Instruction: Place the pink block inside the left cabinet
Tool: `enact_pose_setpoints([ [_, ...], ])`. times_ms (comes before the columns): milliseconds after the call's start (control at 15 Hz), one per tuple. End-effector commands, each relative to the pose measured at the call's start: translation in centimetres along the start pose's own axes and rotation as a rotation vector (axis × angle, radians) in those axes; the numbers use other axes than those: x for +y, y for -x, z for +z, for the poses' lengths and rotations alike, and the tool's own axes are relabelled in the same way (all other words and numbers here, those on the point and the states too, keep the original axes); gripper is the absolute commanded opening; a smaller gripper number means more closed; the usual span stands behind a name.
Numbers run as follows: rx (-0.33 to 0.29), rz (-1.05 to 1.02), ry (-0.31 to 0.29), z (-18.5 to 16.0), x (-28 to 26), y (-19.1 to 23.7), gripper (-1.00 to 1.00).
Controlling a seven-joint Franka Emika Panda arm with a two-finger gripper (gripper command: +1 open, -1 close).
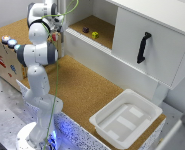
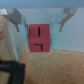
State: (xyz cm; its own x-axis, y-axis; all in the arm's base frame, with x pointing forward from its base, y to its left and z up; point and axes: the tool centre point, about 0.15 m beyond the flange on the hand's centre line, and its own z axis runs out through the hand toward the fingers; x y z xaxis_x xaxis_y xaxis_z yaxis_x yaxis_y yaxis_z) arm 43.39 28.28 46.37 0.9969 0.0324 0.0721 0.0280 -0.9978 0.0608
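The pink block [image 2: 39, 38] fills the middle of the wrist view, a pinkish-red cube with dark marks, sitting between the two grey fingers [image 2: 18, 20]. My gripper [image 2: 42, 27] is shut on it. In the exterior view the gripper [image 1: 54, 33] hangs above the cork table at the exterior view's left of the cabinet, with the pink block [image 1: 54, 36] showing as a small red spot under it. The left cabinet [image 1: 106, 31] is open, with white walls and a cork floor, and lies to the exterior view's right of the gripper.
A dark purple block [image 1: 85, 29] and a yellow block [image 1: 95, 35] sit on the left cabinet's floor. A white door with a black handle [image 1: 143, 47] closes the right compartment. A white tray [image 1: 127, 117] sits on the near table corner. A wooden box [image 1: 6, 55] stands at the left.
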Motion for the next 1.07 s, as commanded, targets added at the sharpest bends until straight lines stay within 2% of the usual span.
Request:
enact_pose_setpoints([
  [0, 0.042, 0.236, -0.081, 1.6, 8.6, -3.0, -1.00],
  [200, 0.069, 0.314, -0.079, 1.8, 12.4, -6.1, -1.00],
  [533, 0.101, 0.331, -0.076, 2.2, 17.2, -11.2, -1.00],
  [800, 0.140, 0.327, -0.087, 2.3, 19.3, -14.3, -1.00],
  [1000, 0.135, 0.290, -0.084, 2.7, 19.7, -16.8, -1.00],
])
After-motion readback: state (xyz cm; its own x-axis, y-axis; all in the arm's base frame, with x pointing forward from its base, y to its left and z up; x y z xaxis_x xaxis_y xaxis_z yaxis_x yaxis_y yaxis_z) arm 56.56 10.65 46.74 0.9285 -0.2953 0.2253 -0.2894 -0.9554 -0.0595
